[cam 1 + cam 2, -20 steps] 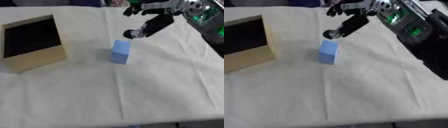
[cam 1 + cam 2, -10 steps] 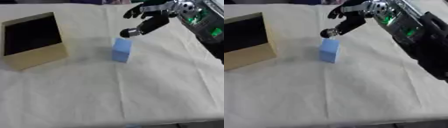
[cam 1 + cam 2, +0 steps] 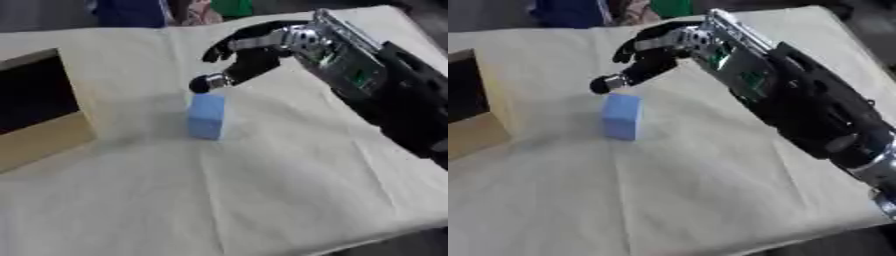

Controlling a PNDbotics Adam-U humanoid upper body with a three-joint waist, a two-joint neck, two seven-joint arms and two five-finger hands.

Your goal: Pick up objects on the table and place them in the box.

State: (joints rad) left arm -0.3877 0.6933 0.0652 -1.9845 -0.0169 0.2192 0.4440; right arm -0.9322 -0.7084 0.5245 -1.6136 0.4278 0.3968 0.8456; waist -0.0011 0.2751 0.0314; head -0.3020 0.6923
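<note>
Left eye view: box [image 3: 48, 137] sits left of the blue block [image 3: 206, 116], which stands upright on the tabletop [image 3: 262, 200]. My right hand [image 3: 248, 56] hovers just above-right, fingers spread. Block looks light, rigid; I'd pinch its flat sides.

Right arm reaching in from the right edge, forearm slanting up and leftward across the cloth. Right hand [image 3: 249, 62] poised just above and slightly behind the blue block [image 3: 207, 116], palm turned downward. Thumb stretched down and to the left, its rounded tip just over the block's top edge; contact not discernible. Other fingers [image 3: 229, 44] arched, spread apart and lifted above the thumb, holding nothing. Wrist silver-jointed, forearm casing showing green parts. Elbow and upper arm dark and bulky, well to the right of the block. Left arm and hand nowhere to be seen.
</note>
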